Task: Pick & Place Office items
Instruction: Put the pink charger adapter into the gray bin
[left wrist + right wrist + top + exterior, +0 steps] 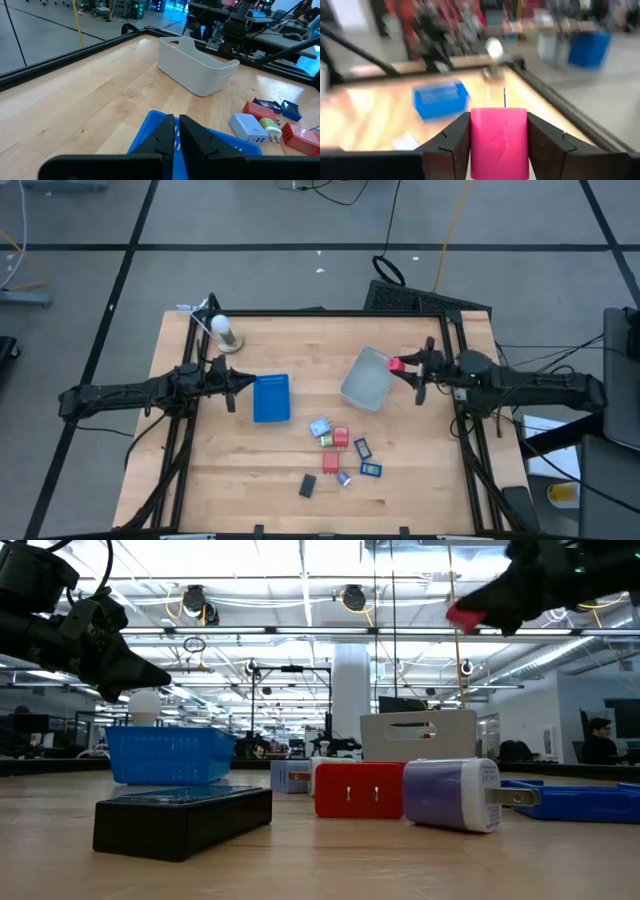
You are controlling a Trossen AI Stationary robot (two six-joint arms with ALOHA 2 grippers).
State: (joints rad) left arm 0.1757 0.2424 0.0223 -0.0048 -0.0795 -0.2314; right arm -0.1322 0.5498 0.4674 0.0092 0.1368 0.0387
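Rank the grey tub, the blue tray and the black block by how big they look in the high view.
1. Grey tub
2. Blue tray, only slightly smaller in outline, so these two are close
3. Black block, clearly smallest

Table (240, 470): pale, smooth wood planks. Flat blue rectangular tray (271, 398): ribbed plastic. Opaque grey tub (366, 379): smooth matt plastic.

An open-plan lab: ceiling strip lights (300, 585), desks with monitors (400, 705), cabled floor (450, 230)
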